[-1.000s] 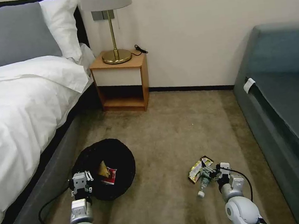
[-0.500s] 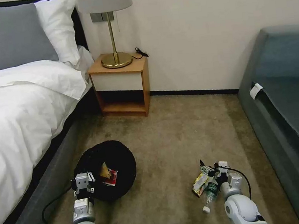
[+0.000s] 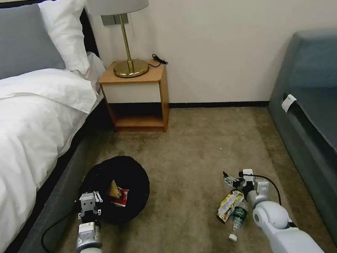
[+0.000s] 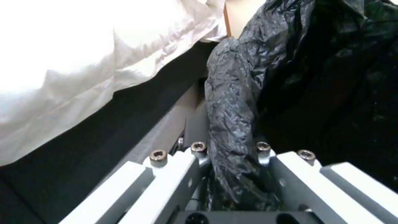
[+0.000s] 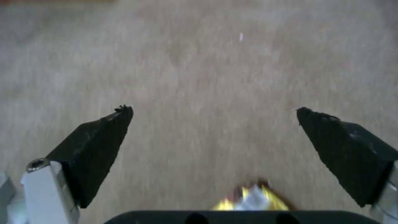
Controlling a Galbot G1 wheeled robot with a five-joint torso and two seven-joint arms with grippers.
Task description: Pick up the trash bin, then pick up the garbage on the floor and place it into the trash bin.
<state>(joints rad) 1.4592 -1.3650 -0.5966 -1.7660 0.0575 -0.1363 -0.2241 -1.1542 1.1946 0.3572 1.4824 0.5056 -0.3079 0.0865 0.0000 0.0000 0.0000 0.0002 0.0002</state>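
Your left tool [image 3: 88, 200] is clenched on the bagged rim of the trash bin [image 3: 131, 175], which sits at about 8 o'clock by the bed [image 3: 23, 131]; a red packet [image 3: 122, 197] and tan paper [image 3: 114, 188] lie inside. Your right tool [image 3: 234, 179] hangs released above the carpet [image 3: 187, 148] at 5 o'clock, the foil wrapper [image 3: 228, 205] and bottle [image 3: 236, 218] just beside it.

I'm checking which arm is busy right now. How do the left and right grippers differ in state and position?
The left gripper is shut on the trash bin, pinching its black-bagged rim beside the bed; the right gripper is open and holds nothing. The left is at the bin; the right is just above the carpet by the foil wrapper and bottle. Both are low, near the floor.
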